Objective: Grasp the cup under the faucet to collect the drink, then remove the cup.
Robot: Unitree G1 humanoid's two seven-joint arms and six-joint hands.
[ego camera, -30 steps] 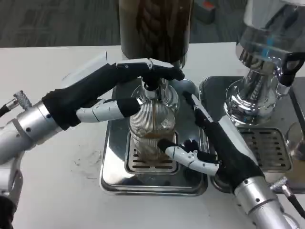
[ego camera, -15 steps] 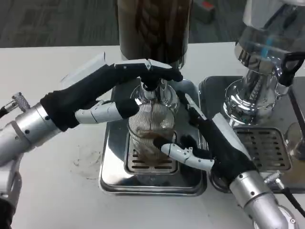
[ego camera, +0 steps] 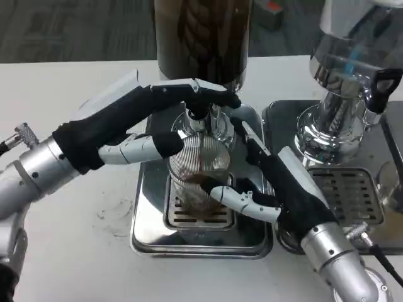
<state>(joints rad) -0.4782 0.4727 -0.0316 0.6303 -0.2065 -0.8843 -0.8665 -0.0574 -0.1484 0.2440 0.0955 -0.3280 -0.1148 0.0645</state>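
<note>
The brown stream is still running, so the right hand (ego camera: 277, 189), wrapped round the ribbed clear glass cup (ego camera: 200, 173) under the faucet (ego camera: 200, 119) the left hand (ego camera: 135, 129) presses, should hold it there level.

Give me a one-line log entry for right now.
phase: filling | ribbed glass cup on drip tray under faucet, dark drink inside | right robot hand grips cup | left robot hand on faucet lever
</note>
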